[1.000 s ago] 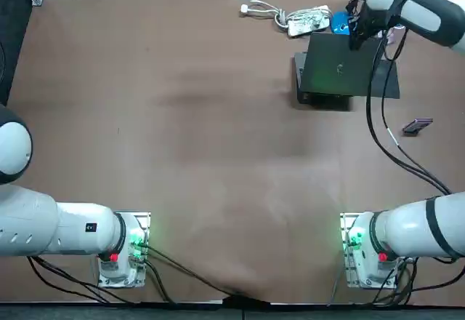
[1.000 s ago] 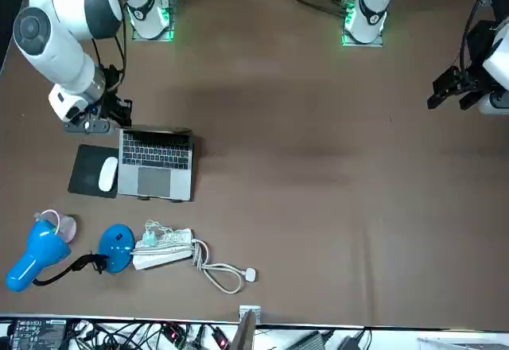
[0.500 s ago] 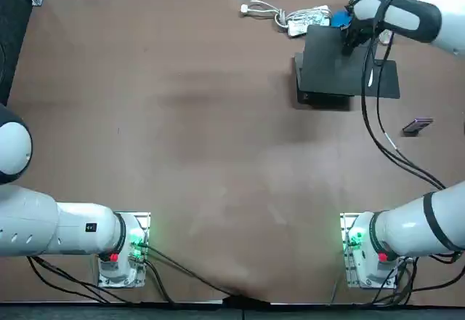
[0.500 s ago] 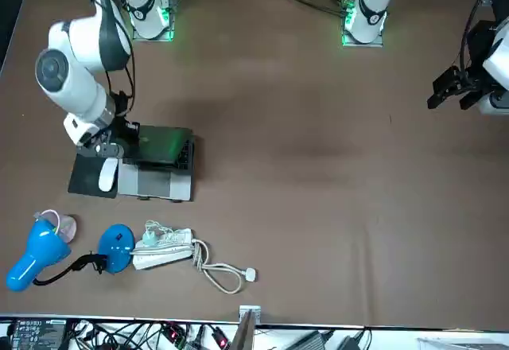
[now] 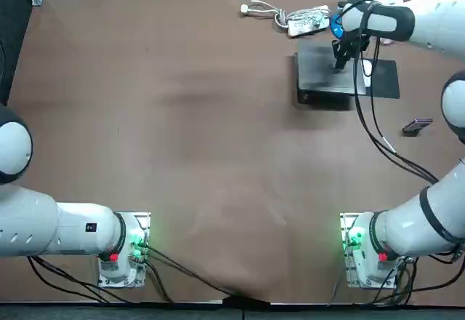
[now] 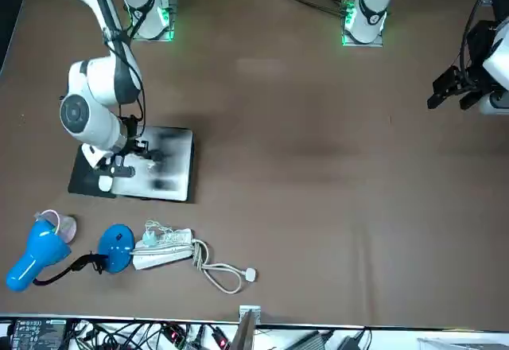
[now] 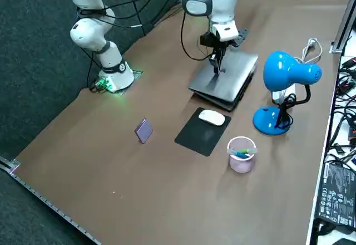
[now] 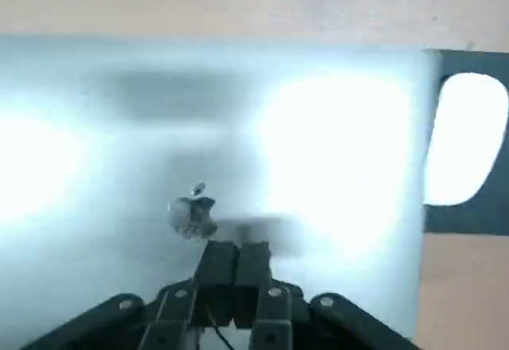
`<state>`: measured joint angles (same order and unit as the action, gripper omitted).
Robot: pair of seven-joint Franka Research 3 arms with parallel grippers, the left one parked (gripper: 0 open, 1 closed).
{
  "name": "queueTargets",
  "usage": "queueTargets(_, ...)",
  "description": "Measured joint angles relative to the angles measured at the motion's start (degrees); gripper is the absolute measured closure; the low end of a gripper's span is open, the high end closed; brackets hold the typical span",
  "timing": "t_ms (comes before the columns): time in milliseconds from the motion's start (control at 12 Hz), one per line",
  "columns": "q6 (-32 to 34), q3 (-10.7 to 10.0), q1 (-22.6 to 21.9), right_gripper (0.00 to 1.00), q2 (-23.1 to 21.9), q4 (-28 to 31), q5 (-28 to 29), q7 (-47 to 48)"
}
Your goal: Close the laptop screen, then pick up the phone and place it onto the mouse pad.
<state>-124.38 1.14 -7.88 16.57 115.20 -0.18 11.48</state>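
The grey laptop (image 5: pixel 318 81) (image 6: pixel 169 167) (image 7: pixel 225 79) lies with its lid down over its base; the lid fills the right wrist view (image 8: pixel 119 127). My right gripper (image 5: pixel 338 62) (image 6: pixel 131 153) (image 7: pixel 216 69) (image 8: pixel 234 254) is shut, with its tips pressed on the lid by the logo. To the laptop's right lies the black mouse pad (image 5: pixel 386 81) (image 7: pixel 199 137) (image 8: pixel 477 219) with a white mouse (image 5: pixel 367 68) (image 7: pixel 212 118) on it. The purple phone (image 5: pixel 417 125) (image 7: pixel 144 130) rests on the table nearer the robot, apart from the gripper.
A blue desk lamp (image 5: pixel 338 22) (image 7: pixel 289 75) (image 6: pixel 40 254) and a white power strip (image 5: pixel 305 20) (image 6: pixel 163 250) with its cable stand just beyond the laptop. A small clear cup (image 7: pixel 241 153) sits past the mouse pad.
The right gripper pushed the upright screen away from the robot and down, folding the lid from open to flat on the base.
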Motion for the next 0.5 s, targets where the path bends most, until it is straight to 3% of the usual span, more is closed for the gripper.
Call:
queueTargets(250, -0.1, 0.0, 0.0, 0.98, 3.4, -2.6, 0.0, 0.0)
queueTargets(500, 3.3, -0.7, 1.3, 0.98, 1.7, -4.8, 0.0, 0.1)
